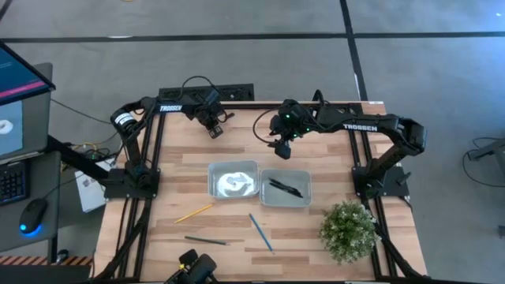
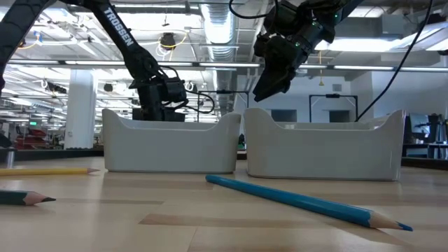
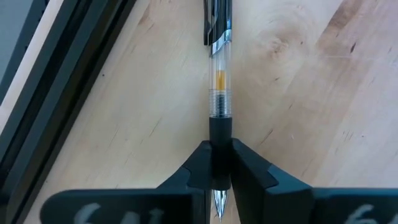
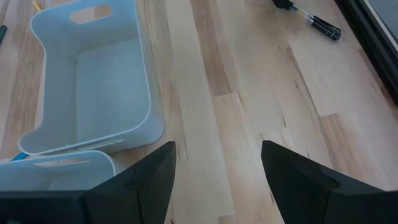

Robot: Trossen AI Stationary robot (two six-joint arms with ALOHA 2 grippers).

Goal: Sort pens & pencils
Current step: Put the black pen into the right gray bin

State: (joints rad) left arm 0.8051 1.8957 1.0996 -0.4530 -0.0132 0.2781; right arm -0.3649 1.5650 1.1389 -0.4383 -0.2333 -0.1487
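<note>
One pen lies at the table's far edge, nipped near its tip by the left gripper; lift comes next, then the carry to the right bin; right gripper hovers, jaws wide and empty.

On the wooden table I see a white bin just past the right gripper toward the table's middle. A second white bin touches it on the side nearer the left gripper. A potted plant stands well beyond the right gripper at a table corner. A monitor, keyboard and mouse sit off the table, far out past the left gripper.
</note>
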